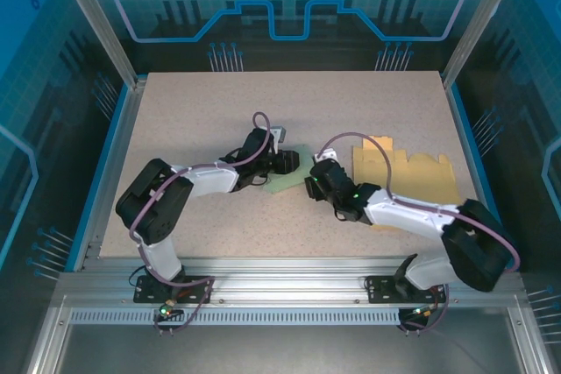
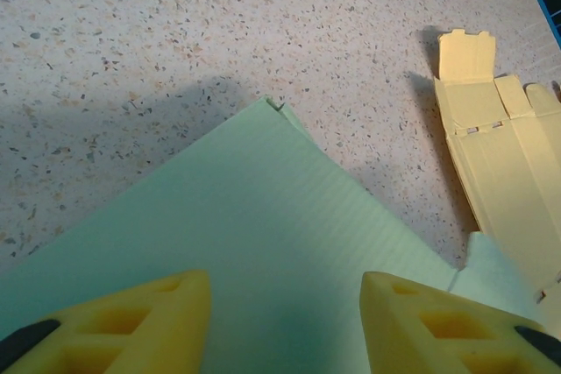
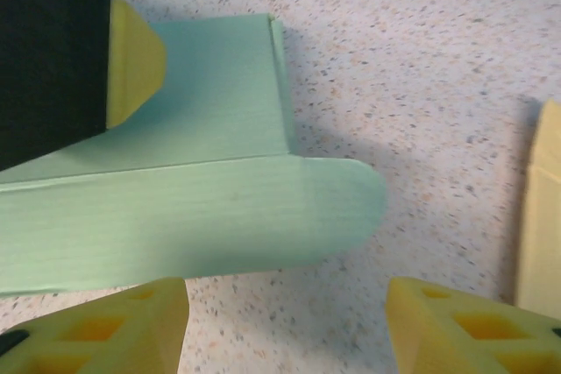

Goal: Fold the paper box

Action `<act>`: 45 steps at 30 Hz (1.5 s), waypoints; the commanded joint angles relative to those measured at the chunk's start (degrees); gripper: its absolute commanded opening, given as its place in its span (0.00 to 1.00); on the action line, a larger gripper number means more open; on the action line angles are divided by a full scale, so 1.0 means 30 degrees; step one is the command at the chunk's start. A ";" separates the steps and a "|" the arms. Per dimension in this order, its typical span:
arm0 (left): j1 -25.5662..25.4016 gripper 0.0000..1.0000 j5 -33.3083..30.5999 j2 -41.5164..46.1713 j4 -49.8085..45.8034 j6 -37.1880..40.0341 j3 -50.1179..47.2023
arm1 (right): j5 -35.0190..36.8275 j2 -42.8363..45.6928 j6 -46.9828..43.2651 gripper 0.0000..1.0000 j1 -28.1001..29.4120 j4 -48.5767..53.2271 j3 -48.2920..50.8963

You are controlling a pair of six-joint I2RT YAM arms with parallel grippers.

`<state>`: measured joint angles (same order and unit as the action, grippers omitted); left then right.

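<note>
Right pincer is hanging released beside the green paper box, left pincer spread above it; you're wanting the flap creased squarely.

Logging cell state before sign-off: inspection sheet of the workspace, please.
Surface: speckled table, flat.
Job's things: green paper box blank, partly folded, mid-table, with a rounded flap on the right arm's side.
Clutter: yellow box blank lies flat beside the green one; nothing else seen.
Grippers: left end effector open, fingers apart over the green blank. Right end effector open, beside the rounded flap, bare table between its fingers.
Cables: purple cables loop along both arms.
Surroundings: aluminium frame, blue panel walls.
</note>
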<state>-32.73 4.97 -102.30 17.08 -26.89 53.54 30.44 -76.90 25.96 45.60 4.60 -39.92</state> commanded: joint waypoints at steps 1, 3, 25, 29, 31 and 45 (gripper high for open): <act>0.0152 0.50 -0.0117 -0.0402 0.1057 0.0117 -0.0749 | 0.0881 0.2180 0.1060 0.62 0.0248 0.2432 0.0467; 0.0144 0.50 -0.0108 -0.0415 0.1609 0.0174 -0.1123 | 0.0936 0.3587 0.1290 0.63 0.0213 0.3148 0.0620; 0.0151 0.58 -0.2167 0.5570 -0.3541 0.0614 -0.0649 | -0.7244 0.0148 0.0356 0.87 -0.4807 0.6160 -0.5166; 0.0190 0.58 -0.3864 0.5991 -0.4744 0.0376 -0.1779 | -0.8836 -0.1901 -0.0138 0.97 -0.5353 0.6108 -0.6302; 0.0289 0.57 -0.3860 0.5776 -0.4893 0.0112 -0.2208 | -0.9717 -0.2884 -0.0124 1.00 -0.5639 0.6051 -0.6832; 0.1587 0.51 -0.1534 0.2574 -0.2744 -0.1314 -0.2934 | -1.4415 -0.8458 0.1405 1.00 -0.7188 0.5136 -0.9024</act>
<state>-28.84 -2.63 -93.19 6.11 -28.86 45.43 -8.03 -100.53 28.51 25.34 21.08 -65.39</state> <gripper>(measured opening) 0.516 0.997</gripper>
